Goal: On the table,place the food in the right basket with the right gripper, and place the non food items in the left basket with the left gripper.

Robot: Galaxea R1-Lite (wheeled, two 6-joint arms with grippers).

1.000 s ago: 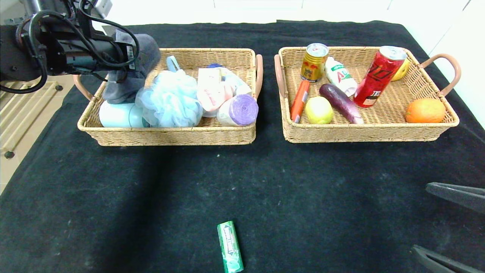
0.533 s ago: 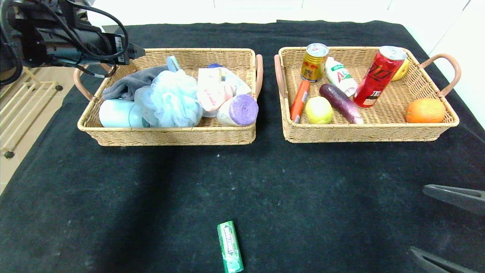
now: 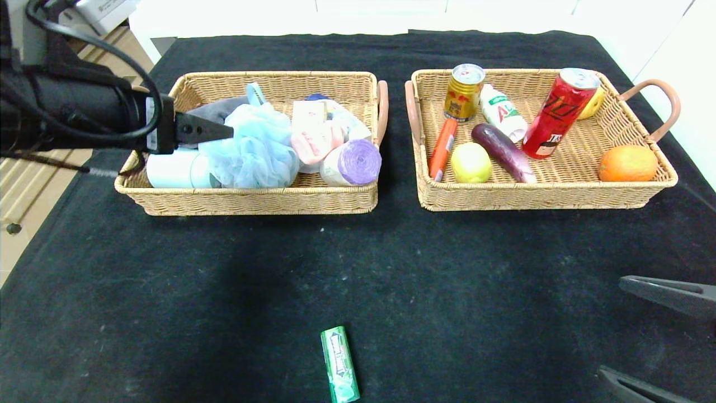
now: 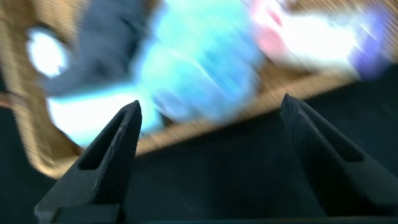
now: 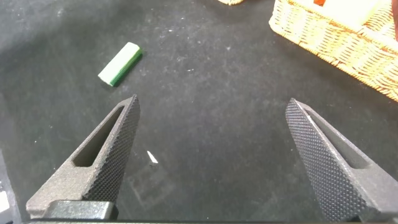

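Note:
The green chewing-gum pack [image 3: 339,364] lies on the table [image 3: 447,280] at the near middle; it also shows in the right wrist view [image 5: 120,63]. My right gripper [image 3: 609,327] is open and empty at the near right, well to the right of the pack. My left gripper [image 3: 226,132] is open and empty above the left basket's [image 3: 257,201] near-left part. The grey towel [image 3: 215,110], blue pouf [image 3: 257,145], pink bottle [image 3: 313,140] and purple-ended roll [image 3: 355,162] lie in the left basket. The lemon [image 3: 471,162] and sausage [image 3: 442,148] lie in the right basket [image 3: 531,198].
A pale mint flask [image 3: 173,169] lies in the left basket. The right basket also holds an eggplant [image 3: 503,152], an orange fruit [image 3: 627,163], a red can [image 3: 559,112], a gold can [image 3: 463,92] and a small white bottle [image 3: 502,112].
My left gripper let go of the grey towel, which now lies in the left basket, and drew back toward the near side. The right gripper has barely moved.

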